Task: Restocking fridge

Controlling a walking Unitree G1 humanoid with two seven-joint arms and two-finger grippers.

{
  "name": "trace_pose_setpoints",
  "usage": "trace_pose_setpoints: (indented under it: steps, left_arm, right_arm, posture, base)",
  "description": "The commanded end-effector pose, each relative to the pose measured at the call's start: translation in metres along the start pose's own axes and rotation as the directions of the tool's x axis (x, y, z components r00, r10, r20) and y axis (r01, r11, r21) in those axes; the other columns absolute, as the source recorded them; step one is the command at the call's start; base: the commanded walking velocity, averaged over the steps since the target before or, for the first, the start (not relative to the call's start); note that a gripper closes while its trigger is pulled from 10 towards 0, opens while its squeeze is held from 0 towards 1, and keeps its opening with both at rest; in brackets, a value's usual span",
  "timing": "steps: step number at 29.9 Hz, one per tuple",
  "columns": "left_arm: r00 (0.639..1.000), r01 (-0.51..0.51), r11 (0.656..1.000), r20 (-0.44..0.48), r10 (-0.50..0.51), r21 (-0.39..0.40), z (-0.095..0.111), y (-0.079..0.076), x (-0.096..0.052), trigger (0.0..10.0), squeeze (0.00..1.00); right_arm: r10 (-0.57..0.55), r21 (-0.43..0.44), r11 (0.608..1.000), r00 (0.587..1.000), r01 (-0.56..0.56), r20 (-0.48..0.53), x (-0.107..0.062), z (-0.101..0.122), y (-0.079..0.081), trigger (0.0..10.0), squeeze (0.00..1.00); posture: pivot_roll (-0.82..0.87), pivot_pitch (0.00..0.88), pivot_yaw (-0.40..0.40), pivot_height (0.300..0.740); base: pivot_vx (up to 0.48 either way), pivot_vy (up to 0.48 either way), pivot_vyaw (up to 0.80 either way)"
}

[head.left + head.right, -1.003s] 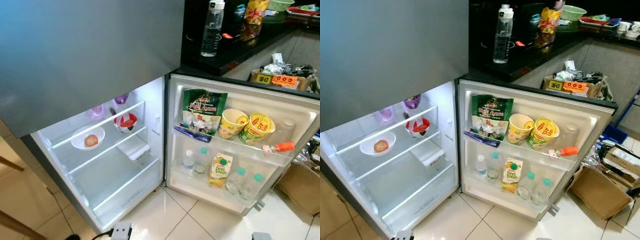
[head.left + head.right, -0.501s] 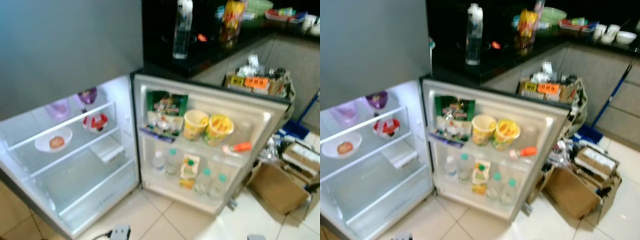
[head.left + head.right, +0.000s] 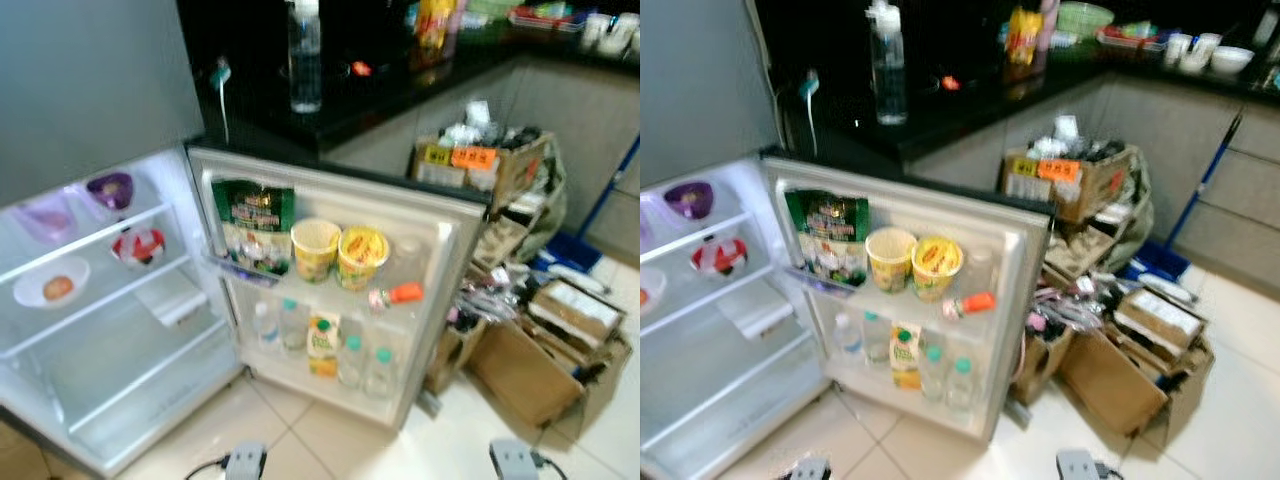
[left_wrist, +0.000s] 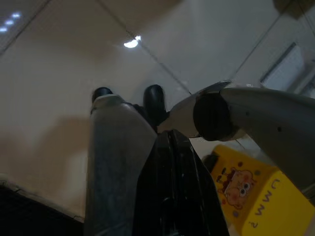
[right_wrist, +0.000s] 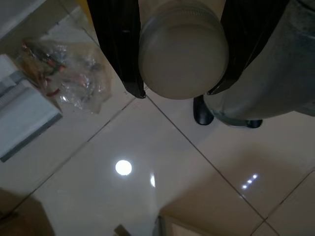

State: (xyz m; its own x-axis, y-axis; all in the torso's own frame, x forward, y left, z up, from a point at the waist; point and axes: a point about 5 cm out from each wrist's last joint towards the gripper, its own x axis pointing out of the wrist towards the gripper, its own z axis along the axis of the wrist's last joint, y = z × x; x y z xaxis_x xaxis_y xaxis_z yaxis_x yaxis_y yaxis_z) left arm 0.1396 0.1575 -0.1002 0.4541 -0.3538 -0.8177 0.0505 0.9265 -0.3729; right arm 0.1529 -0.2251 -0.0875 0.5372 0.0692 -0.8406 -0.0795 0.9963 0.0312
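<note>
The fridge (image 3: 100,330) stands open on the left, its lit shelves holding a white bowl with a fruit (image 3: 50,285), a red-and-white bowl (image 3: 138,245) and a purple bowl (image 3: 110,188). Its door (image 3: 440,250) carries a green bag (image 3: 252,215), two yellow cups (image 3: 338,252), an orange-capped bottle (image 3: 398,294), a juice carton (image 3: 321,340) and several water bottles (image 3: 365,365). Both arms hang low over the floor tiles. My right gripper (image 5: 176,91) is shut on a pale round container (image 5: 183,54). My left gripper (image 4: 172,140) is shut, beside a yellow cartoon box (image 4: 251,196).
A dark counter (image 3: 380,90) behind the door holds a clear water bottle (image 3: 304,55) and snack packs. Open cardboard boxes (image 3: 530,365) and clutter crowd the floor to the right of the door. A plastic bag (image 5: 69,78) lies on the tiles below my right arm.
The camera has swung to the right, so the fridge sits further left and the floor boxes have come into view. Nothing in the fridge has moved.
</note>
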Motion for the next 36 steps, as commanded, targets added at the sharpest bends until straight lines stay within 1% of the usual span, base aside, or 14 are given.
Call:
trace_pose_setpoints:
  steps: [1,4,5,6,9,11,17,22,26,28,29,30,33,36]
  left_arm:
    - [1.000,-0.018,1.000,-0.019,0.017,-0.010,-0.006,0.004,-0.002,10.0,0.00]
    - [1.000,-0.018,1.000,-0.018,0.018,-0.011,-0.005,0.004,-0.002,10.0,0.00]
    - [1.000,-0.018,1.000,-0.018,0.018,-0.011,-0.005,0.004,-0.002,10.0,0.00]
    - [1.000,-0.017,1.000,-0.016,0.017,-0.010,-0.005,0.003,-0.002,10.0,0.00]
    - [1.000,-0.016,1.000,-0.015,0.015,-0.011,-0.005,0.003,-0.002,10.0,0.00]
    - [1.000,-0.015,1.000,-0.016,0.015,-0.010,-0.005,0.003,-0.002,10.0,0.00]
    - [1.000,-0.015,1.000,-0.016,0.015,-0.009,-0.005,0.003,-0.002,10.0,0.00]
    - [1.000,-0.017,1.000,-0.015,0.017,-0.013,-0.006,0.003,-0.002,10.0,0.00]
    - [1.000,-0.018,1.000,-0.017,0.018,-0.013,-0.007,0.003,-0.002,10.0,0.00]
    - [1.000,-0.017,1.000,-0.016,0.017,-0.014,-0.007,0.003,-0.002,10.0,0.00]
    - [1.000,-0.017,1.000,-0.016,0.017,-0.014,-0.007,0.003,-0.002,10.0,0.00]
    - [1.000,-0.017,1.000,-0.016,0.017,-0.013,-0.006,0.002,-0.002,10.0,0.00]
    - [1.000,-0.008,1.000,-0.018,0.008,0.002,-0.006,0.001,-0.001,10.0,0.00]
    - [1.000,-0.005,1.000,-0.019,0.005,0.007,-0.006,0.001,-0.001,10.0,0.00]
  right_arm:
    - [0.046,-0.033,0.998,0.998,-0.045,0.050,0.004,0.015,0.008,10.0,0.00]
    - [0.096,-0.067,0.994,0.991,-0.089,0.097,0.007,0.031,0.014,10.0,0.00]
    - [0.096,-0.067,0.994,0.991,-0.089,0.097,0.007,0.031,0.014,10.0,0.00]
    - [0.142,-0.096,0.987,0.983,-0.131,0.120,0.008,0.039,0.019,10.0,0.00]
    - [0.202,-0.125,0.975,0.970,-0.186,0.136,0.009,0.044,0.026,10.0,0.00]
    - [0.228,-0.140,0.968,0.964,-0.209,0.137,0.009,0.046,0.028,10.0,0.00]
    - [0.219,-0.131,0.970,0.968,-0.202,0.124,0.009,0.044,0.026,10.0,0.00]
    - [0.182,-0.077,0.981,0.980,-0.176,0.077,0.006,0.024,0.019,10.0,0.00]
    - [0.177,-0.060,0.983,0.982,-0.173,0.061,0.004,0.017,0.018,10.0,0.00]
    - [0.156,-0.021,0.988,0.987,-0.155,0.043,0.003,0.009,0.015,10.0,0.00]
    - [0.156,-0.021,0.988,0.987,-0.155,0.043,0.003,0.009,0.015,10.0,0.00]
    - [0.120,0.014,0.993,0.992,-0.121,0.023,0.001,0.001,0.011,10.0,0.00]
    - [0.034,0.073,0.997,0.999,-0.034,-0.001,-0.002,-0.008,0.002,10.0,0.00]
    - [0.023,0.088,0.996,1.000,-0.023,-0.004,-0.002,-0.009,0.000,10.0,0.00]
  posture:
    - [-0.07,0.000,-0.014,0.740]
    - [-0.07,0.000,-0.017,0.740]
    - [-0.07,0.000,-0.017,0.740]
    - [-0.07,0.000,-0.019,0.740]
    - [-0.07,0.000,-0.018,0.740]
    - [-0.07,0.000,-0.020,0.740]
    - [-0.07,0.000,-0.021,0.740]
    - [-0.07,0.000,-0.021,0.740]
    - [-0.07,0.000,-0.019,0.740]
    - [-0.07,0.000,-0.019,0.740]
    - [-0.07,0.000,-0.019,0.740]
    - [-0.07,0.000,-0.021,0.740]
    - [-0.07,0.000,-0.021,0.740]
    - [-0.07,0.000,-0.021,0.740]
  base:
    - [0.000,0.000,0.00]
    - [0.000,0.000,0.00]
    - [0.000,0.000,0.00]
    - [0.000,0.000,0.00]
    - [0.000,0.000,0.18]
    - [0.000,0.000,0.77]
    - [0.000,0.000,0.77]
    - [0.000,0.000,0.76]
    - [0.000,0.000,0.73]
    - [0.000,0.000,0.69]
    - [0.000,0.000,0.69]
    - [0.000,0.000,0.61]
    - [0.000,0.000,0.00]
    - [0.000,0.000,0.00]
